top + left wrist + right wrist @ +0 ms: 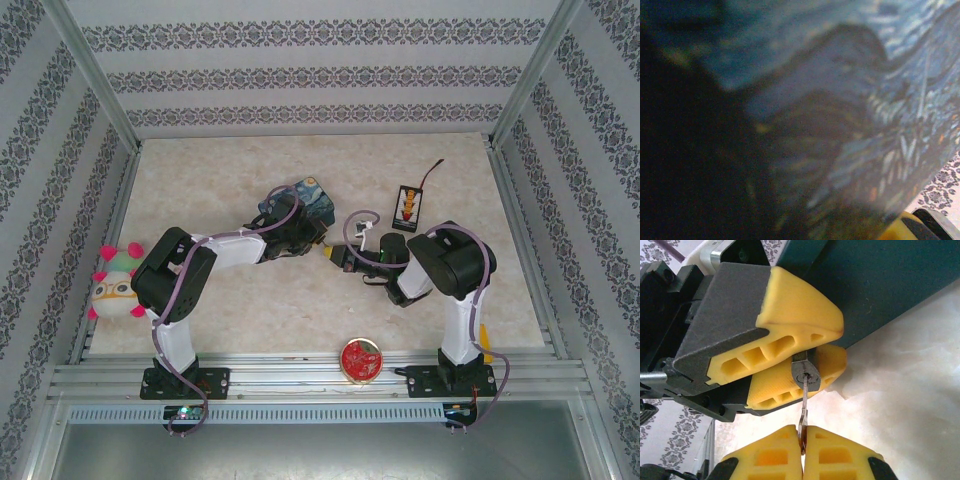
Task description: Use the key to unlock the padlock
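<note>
The tiny dark grey padlock (805, 374) is clamped between the yellow fingers (800, 315) of my left gripper (834, 343), its keyhole face turned toward the right wrist camera. A thin silvery key (803, 407) is in the keyhole. My right gripper (802, 442) is shut on the key's bow just below. The shackle is hidden between the fingers. From above, the left gripper (318, 243) and right gripper (336, 256) meet tip to tip at mid-table, right beside the starry-night tin (305, 197). In the left wrist view the tin (850, 100) is a close blur.
A black remote with orange arrows (408, 205) lies behind the right arm. A red round disc (360, 358) rests at the near edge between the bases. A plush toy (113, 282) sits at the left rail. Patterned walls enclose the table (220, 170).
</note>
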Controlling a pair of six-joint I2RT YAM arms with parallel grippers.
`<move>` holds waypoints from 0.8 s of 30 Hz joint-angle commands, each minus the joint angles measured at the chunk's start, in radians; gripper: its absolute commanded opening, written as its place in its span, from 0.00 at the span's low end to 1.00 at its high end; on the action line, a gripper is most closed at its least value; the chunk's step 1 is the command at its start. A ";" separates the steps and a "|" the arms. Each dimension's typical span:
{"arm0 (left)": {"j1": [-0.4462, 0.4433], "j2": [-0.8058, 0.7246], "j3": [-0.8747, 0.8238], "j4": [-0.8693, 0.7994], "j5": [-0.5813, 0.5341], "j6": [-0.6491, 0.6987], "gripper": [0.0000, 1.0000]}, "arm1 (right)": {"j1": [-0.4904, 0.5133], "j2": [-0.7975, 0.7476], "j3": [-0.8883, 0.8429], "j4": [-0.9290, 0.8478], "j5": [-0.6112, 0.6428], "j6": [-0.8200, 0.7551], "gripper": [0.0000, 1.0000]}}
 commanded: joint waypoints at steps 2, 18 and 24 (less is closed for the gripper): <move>-0.029 -0.022 0.024 -0.125 0.127 0.014 0.00 | -0.038 0.041 0.035 -0.020 0.097 0.063 0.00; -0.042 -0.010 0.073 -0.210 0.122 0.061 0.00 | -0.001 0.042 0.059 -0.062 0.128 0.056 0.00; -0.042 -0.016 0.064 -0.194 0.116 0.050 0.00 | 0.001 0.077 0.042 -0.026 0.138 0.077 0.00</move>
